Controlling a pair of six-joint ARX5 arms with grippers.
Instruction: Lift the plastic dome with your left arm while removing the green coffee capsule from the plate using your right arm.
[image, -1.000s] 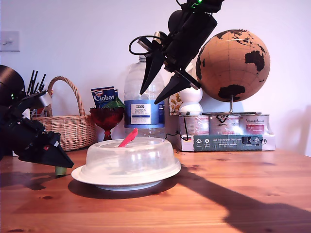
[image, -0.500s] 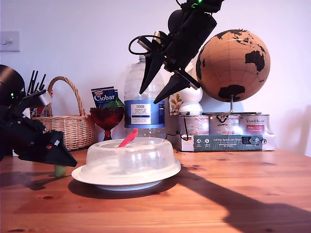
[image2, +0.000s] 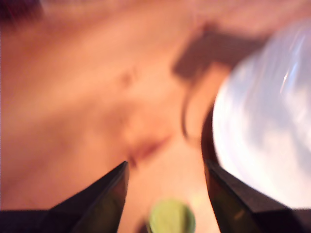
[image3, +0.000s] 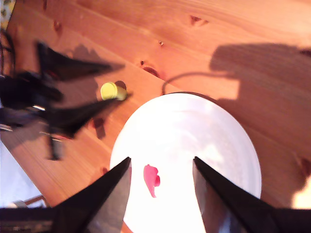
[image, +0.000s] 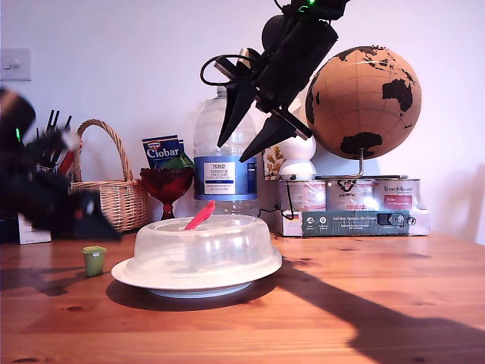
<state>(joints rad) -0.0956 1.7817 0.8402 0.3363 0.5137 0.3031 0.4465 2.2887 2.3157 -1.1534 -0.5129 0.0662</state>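
Green coffee capsule (image: pixel 94 259) stands upright on the bench (image: pixel 364 303), off the plate (image: pixel 254 276), just beside its rim on the exterior view's left. Judged from this, removal looks done; it sits alone, nothing touching it.

My first claw (image2: pixel 166 167) is empty, jaws spread wide, the capsule (image2: pixel 171 218) between and below the tips in its wrist view. In the exterior view this arm is a motion blur at the left, so its exact pose is unclear.

My second claw (image: pixel 246 148) hangs high above the plastic dome (image: pixel 203 250), jaws wide, holding nothing. It lines up over the red tab (image3: pixel 151 178), likely staged for the handle.

The dome rests flat on the plate, rim seated all round.

Capsule: small, pale green, tapered, with a lighter yellow-green rim. From above (image3: pixel 111 91) it reads as a yellowish disc. Light and easily tipped, I judge.
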